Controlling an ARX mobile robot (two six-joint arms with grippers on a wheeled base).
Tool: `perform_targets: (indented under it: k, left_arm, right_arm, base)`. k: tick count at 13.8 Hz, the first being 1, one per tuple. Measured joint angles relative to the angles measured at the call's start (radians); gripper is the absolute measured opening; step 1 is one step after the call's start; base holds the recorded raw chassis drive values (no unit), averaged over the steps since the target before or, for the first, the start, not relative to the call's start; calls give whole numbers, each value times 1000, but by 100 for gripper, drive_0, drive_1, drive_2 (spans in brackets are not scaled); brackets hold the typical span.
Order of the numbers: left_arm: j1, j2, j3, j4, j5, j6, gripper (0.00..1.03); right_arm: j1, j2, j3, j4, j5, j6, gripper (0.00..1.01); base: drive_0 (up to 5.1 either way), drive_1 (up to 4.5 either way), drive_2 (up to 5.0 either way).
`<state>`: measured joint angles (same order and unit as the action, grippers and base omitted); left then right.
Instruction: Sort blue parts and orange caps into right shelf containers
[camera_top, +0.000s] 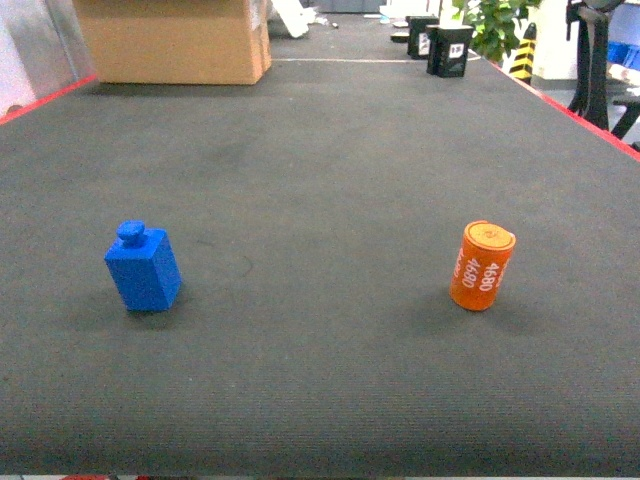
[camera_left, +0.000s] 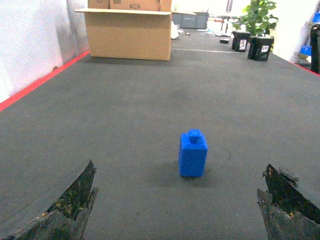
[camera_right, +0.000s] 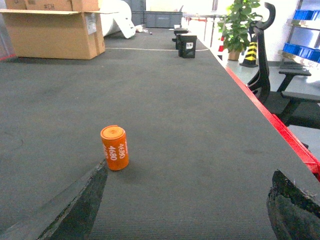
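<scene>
A dark ribbed counter (camera_top: 330, 150) with red edging is carrying everything here. Toward its left side, a blue part (camera_top: 144, 266) is standing upright: a small rectangular block with a round knob on top, well in from the left edge and closer to the near edge than the far one. In the left wrist view the same blue part (camera_left: 192, 153) is sitting ahead of the left tool (camera_left: 180, 210), whose two worn dark fingers (camera_left: 70, 205) are spreading wide apart at the bottom corners, holding nothing and not touching the block.

At the far left corner a large cardboard box (camera_top: 175, 38) is resting on the counter.

Toward the right side, an orange cap (camera_top: 482, 265) is standing on end, tilting slightly, with white "4680" print running down its side; it is well apart from the blue part and roughly level with it. In the right wrist view the orange cap (camera_right: 114, 147) is sitting just beyond the left-hand finger (camera_right: 75, 210) of the right tool (camera_right: 185, 210), which is also gaping open and empty.

Near the far right corner, two small black containers (camera_top: 440, 45) are standing beside a potted plant (camera_top: 495, 25). Beyond the right edge, an office chair (camera_right: 280, 87) is showing.
</scene>
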<state>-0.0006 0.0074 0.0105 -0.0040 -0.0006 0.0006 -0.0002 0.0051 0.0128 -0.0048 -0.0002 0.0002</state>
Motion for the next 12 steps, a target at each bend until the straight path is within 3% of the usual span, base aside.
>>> perform_targets:
  k: [12]
  left_arm:
    - [0, 0, 0, 0, 0, 0, 98]
  right_arm:
    - [0, 0, 0, 0, 0, 0, 98]
  base:
    - [0, 0, 0]
